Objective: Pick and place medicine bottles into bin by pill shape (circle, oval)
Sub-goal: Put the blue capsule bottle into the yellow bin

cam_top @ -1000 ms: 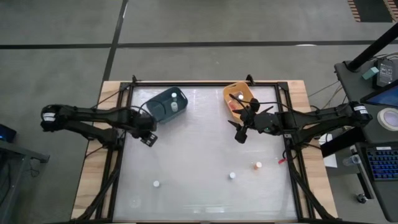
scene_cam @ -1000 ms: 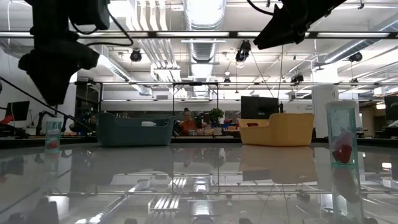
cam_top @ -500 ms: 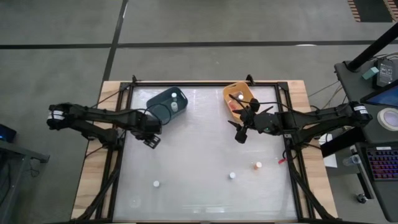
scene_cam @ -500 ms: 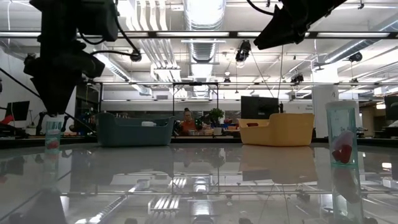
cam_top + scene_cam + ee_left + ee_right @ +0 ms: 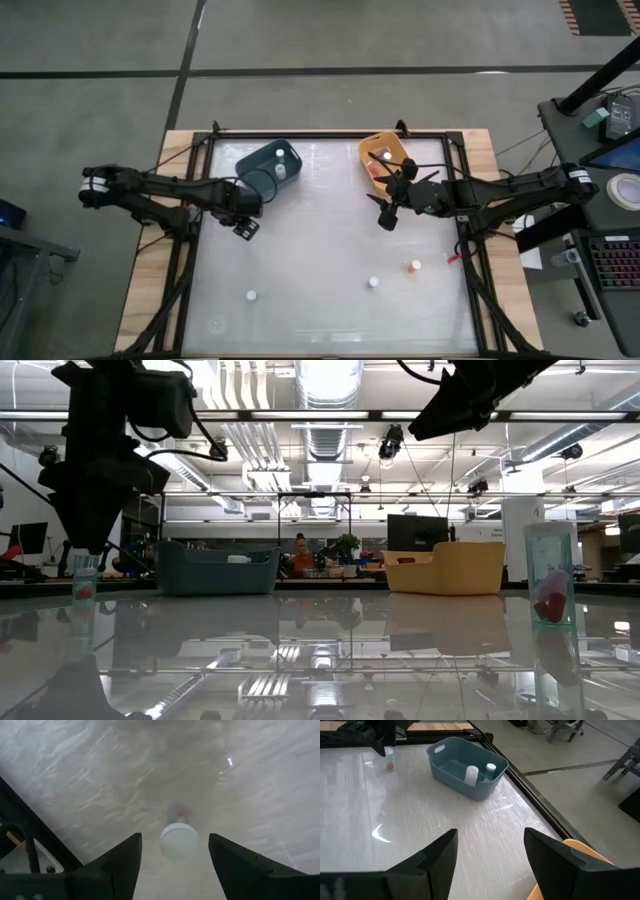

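1. Over the last second, the left arm has lowered the left gripper (image 5: 243, 228) a little at a spot just near of the blue-grey bin, while its jaws have spread wider.
2. Its wrist camera looks straight down on a medicine bottle (image 5: 179, 841), white cap up, standing between the two parted fingers (image 5: 118, 865) and apart from both; I judge this an approach to a pick, nothing gripped yet.
3. In the low view that bottle (image 5: 85, 582) stands on the glass directly under the hanging gripper, red pills showing through its wall.
4. The left arm reaches in from the table's left edge, its wrist bent downward.
5. The right gripper (image 5: 388, 212) hangs unmoved beside the near end of the yellow bin (image 5: 385, 160), fingers apart and empty, pointing toward the table's middle.
6. Already sorted: two bottles in the blue-grey bin (image 5: 470, 775), and at least one white cap in the yellow one.
7. Left to do: a white-capped bottle (image 5: 250, 296) near left, another (image 5: 372, 283) near centre, and an orange-tinted one (image 5: 415, 266) to its right.
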